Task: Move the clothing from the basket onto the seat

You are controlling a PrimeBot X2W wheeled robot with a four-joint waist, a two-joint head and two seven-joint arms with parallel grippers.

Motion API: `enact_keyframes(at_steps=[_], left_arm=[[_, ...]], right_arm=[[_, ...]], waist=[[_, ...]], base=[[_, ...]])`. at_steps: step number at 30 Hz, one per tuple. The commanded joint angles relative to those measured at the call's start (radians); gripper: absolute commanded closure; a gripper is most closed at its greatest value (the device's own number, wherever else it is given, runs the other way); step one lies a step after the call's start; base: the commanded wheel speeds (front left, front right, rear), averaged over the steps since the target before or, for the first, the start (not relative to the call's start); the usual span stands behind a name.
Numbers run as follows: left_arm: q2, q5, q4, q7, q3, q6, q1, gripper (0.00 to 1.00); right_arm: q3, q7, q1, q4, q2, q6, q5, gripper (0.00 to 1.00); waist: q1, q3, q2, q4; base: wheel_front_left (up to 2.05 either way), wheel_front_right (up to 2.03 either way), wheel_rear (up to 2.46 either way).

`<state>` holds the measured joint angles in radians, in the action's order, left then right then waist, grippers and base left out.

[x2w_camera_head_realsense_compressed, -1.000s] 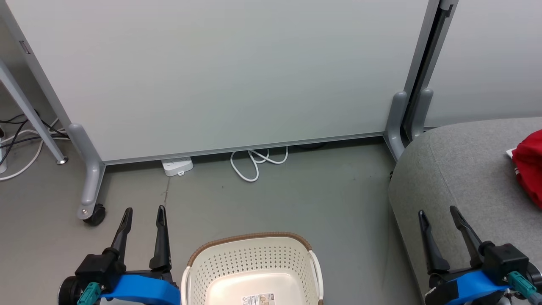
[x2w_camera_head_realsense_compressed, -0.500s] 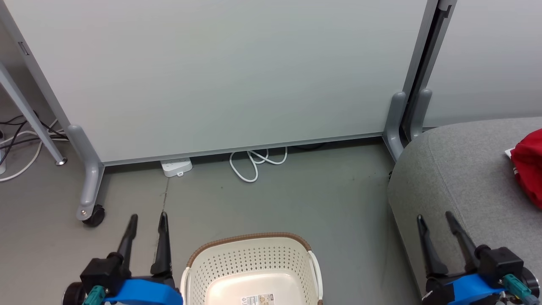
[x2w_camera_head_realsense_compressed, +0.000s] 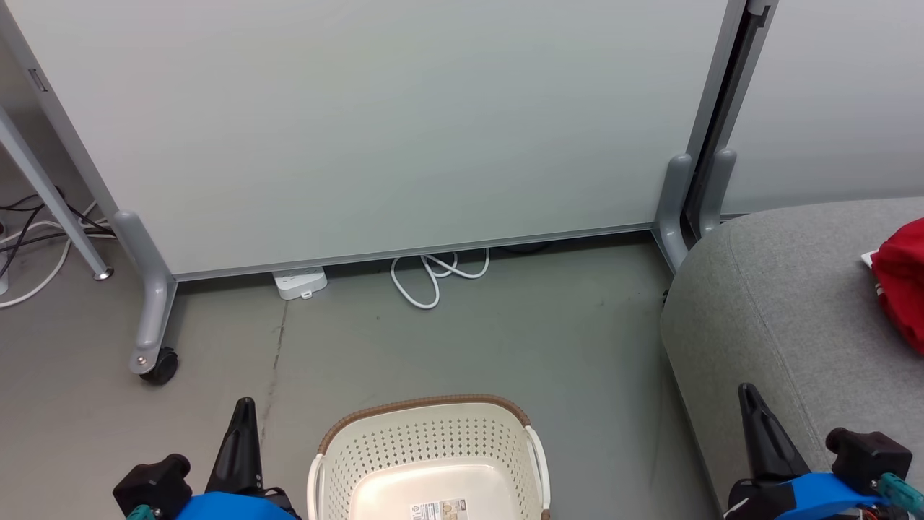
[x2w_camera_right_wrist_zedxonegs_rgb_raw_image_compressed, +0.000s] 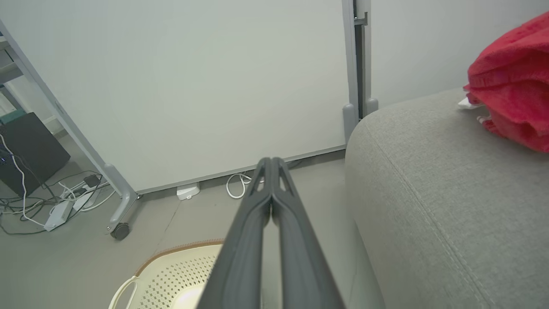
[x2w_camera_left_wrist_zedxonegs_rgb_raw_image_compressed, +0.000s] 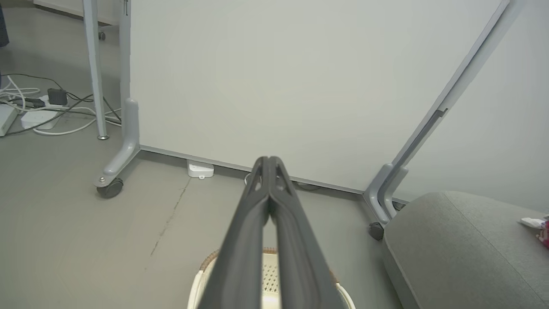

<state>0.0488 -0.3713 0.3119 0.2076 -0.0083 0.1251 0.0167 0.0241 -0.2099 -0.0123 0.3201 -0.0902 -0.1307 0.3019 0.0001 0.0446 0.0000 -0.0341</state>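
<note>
Overall: nothing is being carried, and the transfer looks complete or nearly so.
Basket [x2w_camera_head_realsense_compressed: 433, 440]: upright on the floor [x2w_camera_head_realsense_compressed: 505, 339]. The part of its bottom in view is bare apart from a paper label [x2w_camera_head_realsense_compressed: 439, 510], and its near end is cut off by the frame.
Seat [x2w_camera_head_realsense_compressed: 787, 303]: grey upholstery with a rounded corner, to the right of the basket and apart from it.
Clothing [x2w_camera_head_realsense_compressed: 901, 285]: a bright red heap lying on top of the seat at the far right, partly out of frame. A scrap of white shows at its left edge.
Left gripper [x2w_camera_head_realsense_compressed: 244, 415]: fingers pressed together tip to tip and empty, high over the floor just left of the basket.
Right gripper [x2w_camera_head_realsense_compressed: 752, 404]: likewise closed on nothing, in front of the seat's near corner.
Handling (judged): the fabric is probably light, limp and not fragile. It would drape and trail when lifted, and a hanging end might catch on the basket rim.
Grasp site (judged): the crest of a raised fold on top of the heap, pinched with the fingertips. A flat stretch of cloth offers little purchase.
Count: one basket, one seat, two grippers and one label. There is one red heap, but the number of garments in it cannot be made out. One coiled white cable [x2w_camera_head_realsense_compressed: 433, 278] lies at the foot of the partition [x2w_camera_head_realsense_compressed: 361, 130].
</note>
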Motion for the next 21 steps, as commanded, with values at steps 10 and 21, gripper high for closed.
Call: enact_keyframes(at_steps=[10,21], left_arm=[[0.002,-0.206,-0.028,-0.05,0.024,0.002,-0.048,1.0],[0.002,-0.37,-0.035,-0.093,0.041,0.003,-0.062,1.0]], right_arm=[[0.016,0.05,-0.031,-0.032,0.005,0.0,0.218,1.0],[0.027,0.094,-0.043,-0.04,0.01,0.0,0.392,1.0]], waist=[[-0.0001,-0.005,0.0,0.003],[-0.0001,-0.009,0.0,0.006]], base=[[0.0,0.0,0.0],[0.0,0.0,0.0]])
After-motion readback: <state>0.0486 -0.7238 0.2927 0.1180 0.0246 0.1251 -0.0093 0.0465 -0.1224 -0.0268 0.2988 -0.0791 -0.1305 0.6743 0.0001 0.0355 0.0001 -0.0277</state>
